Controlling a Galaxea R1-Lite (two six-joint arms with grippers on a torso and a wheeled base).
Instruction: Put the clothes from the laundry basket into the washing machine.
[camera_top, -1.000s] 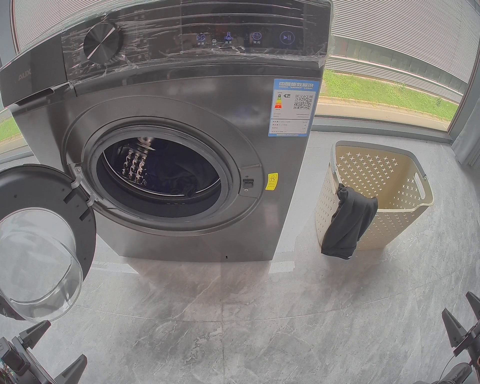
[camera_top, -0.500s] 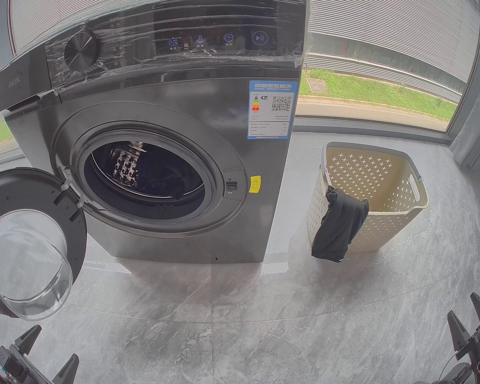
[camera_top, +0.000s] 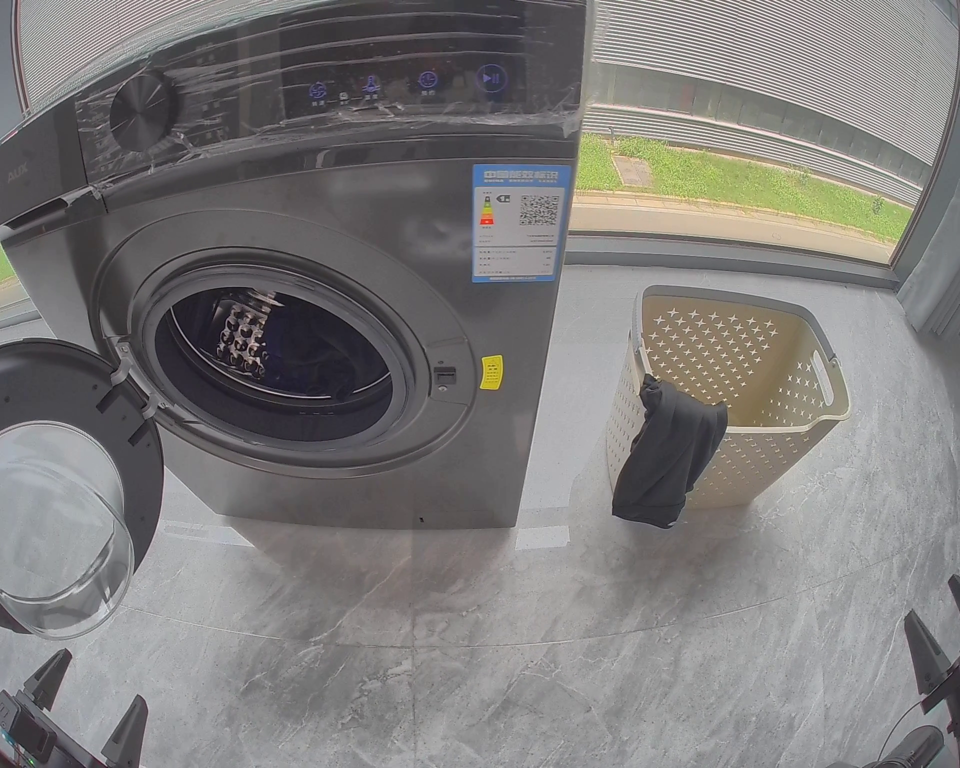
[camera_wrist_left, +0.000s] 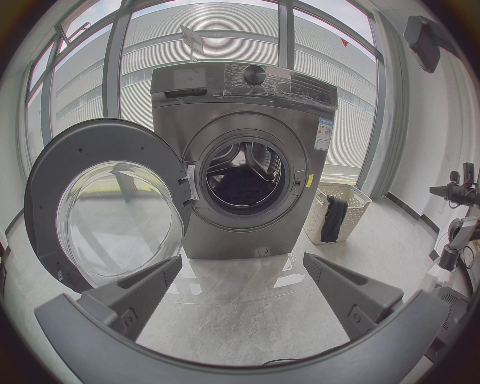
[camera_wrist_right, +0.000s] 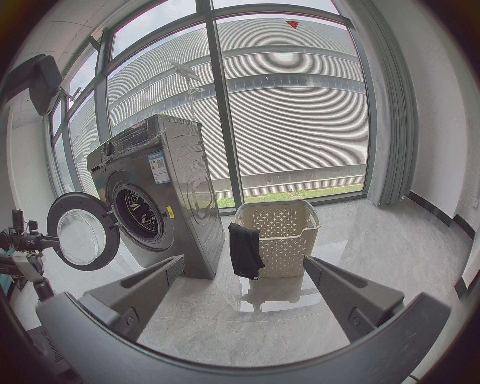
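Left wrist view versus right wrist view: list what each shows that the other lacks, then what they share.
Left wrist: dark clothes lying in the drum. Right wrist: the washer's side panel. Shared: the washing machine, its open door, the laundry basket with a dark garment over its rim.

Floor (camera_top: 500, 650) (grey marble) bears washing machine (camera_top: 400, 200), laundry basket (camera_top: 770, 455)

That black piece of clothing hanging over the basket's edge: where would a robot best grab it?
Probably the bunched fold of the black garment where it crosses the laundry basket's rim, coming down from above. It looks thickest there, and most of it hangs loose down the outer wall, so lifting should free it.
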